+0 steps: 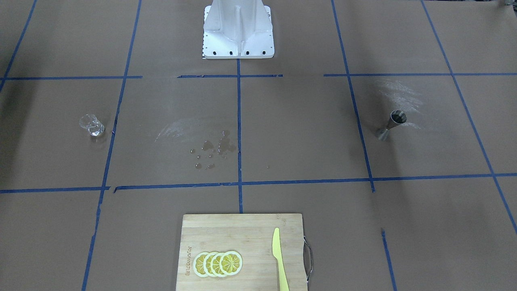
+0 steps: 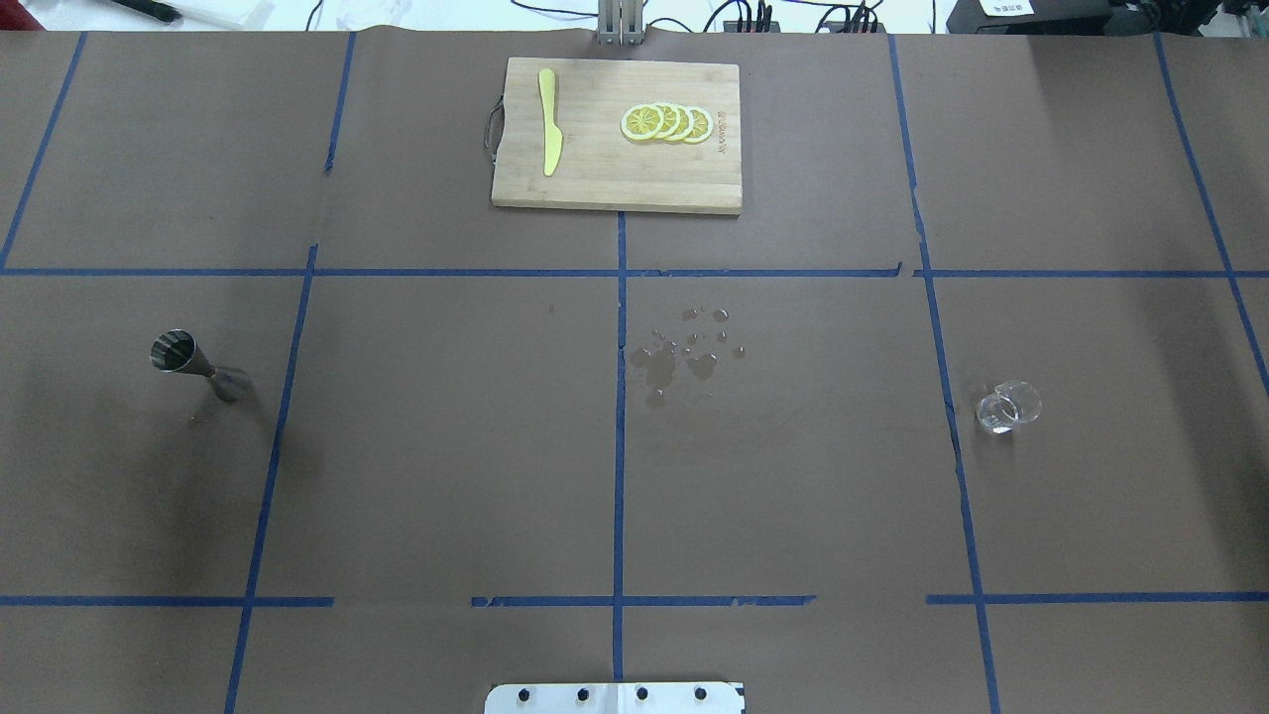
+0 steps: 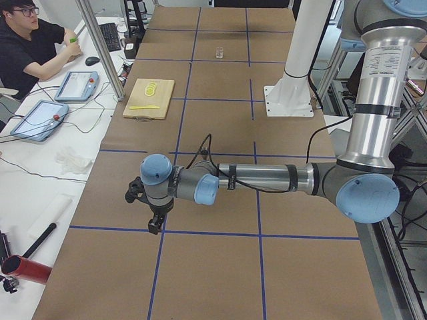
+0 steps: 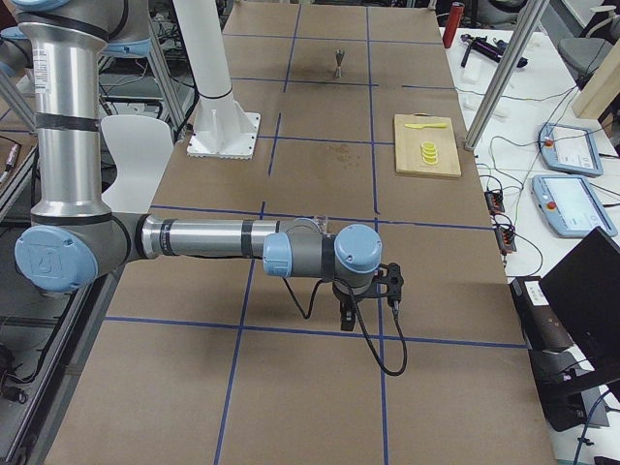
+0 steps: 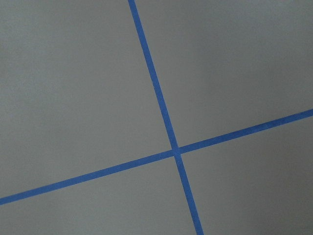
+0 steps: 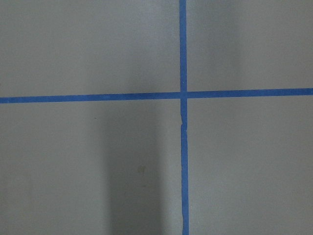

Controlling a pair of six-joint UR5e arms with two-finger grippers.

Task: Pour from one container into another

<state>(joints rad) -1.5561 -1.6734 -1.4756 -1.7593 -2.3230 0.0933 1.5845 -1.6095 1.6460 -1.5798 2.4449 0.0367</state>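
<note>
Glass cup [image 2: 1007,409] and jigger [image 2: 196,363] sit well apart on the desk [image 2: 446,446]; left end effector [image 3: 155,225] and right end effector [image 4: 346,320]: apart.

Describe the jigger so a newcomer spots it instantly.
On the brown paper-covered table, start at the spilled drops in the middle and go toward the robot's left side. The small silver hourglass-shaped metal jigger stands alone there; the small clear glass cup on the opposite side is transparent, not metal.

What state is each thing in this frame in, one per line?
glass cup: upright, ungrasped, contents unclear
jigger: upright, ungrasped
lemon slices: overlapping on cutting board
knife: flat on cutting board
droplets: spilled on table
left gripper: open, empty
right gripper: open, empty
</note>
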